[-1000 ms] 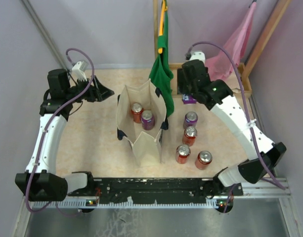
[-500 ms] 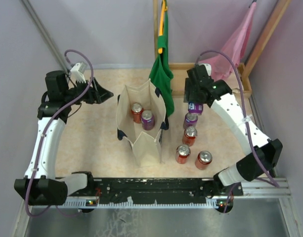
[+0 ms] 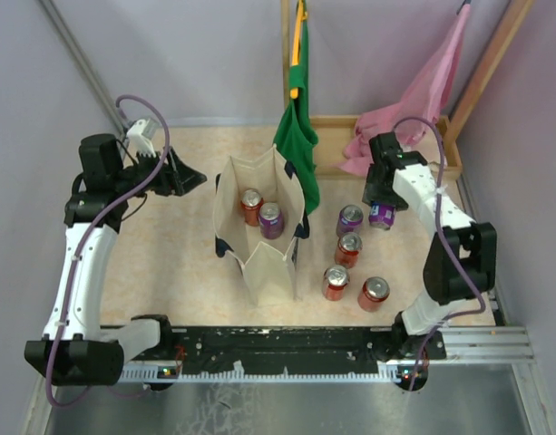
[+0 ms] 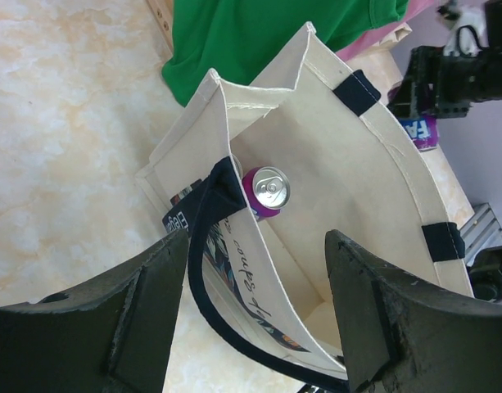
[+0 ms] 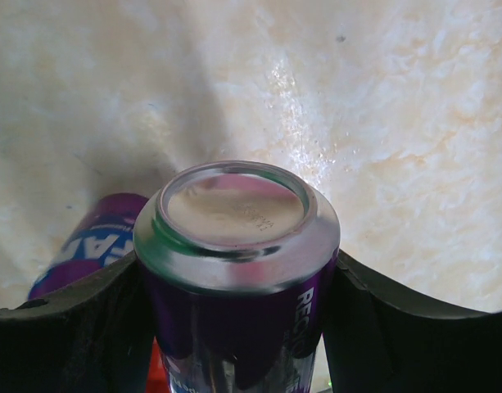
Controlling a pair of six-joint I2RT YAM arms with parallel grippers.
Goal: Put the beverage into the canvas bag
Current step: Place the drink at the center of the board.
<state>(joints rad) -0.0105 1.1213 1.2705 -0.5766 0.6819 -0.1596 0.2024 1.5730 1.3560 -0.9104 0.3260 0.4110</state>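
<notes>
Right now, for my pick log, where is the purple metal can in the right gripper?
Top view, right side: the purple metal can is in the right gripper, just right of another purple can.

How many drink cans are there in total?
7: in the bag, a red can and a purple can; on the table beside it, one purple and three red; another purple in the right gripper. The bag could hide more.
</notes>
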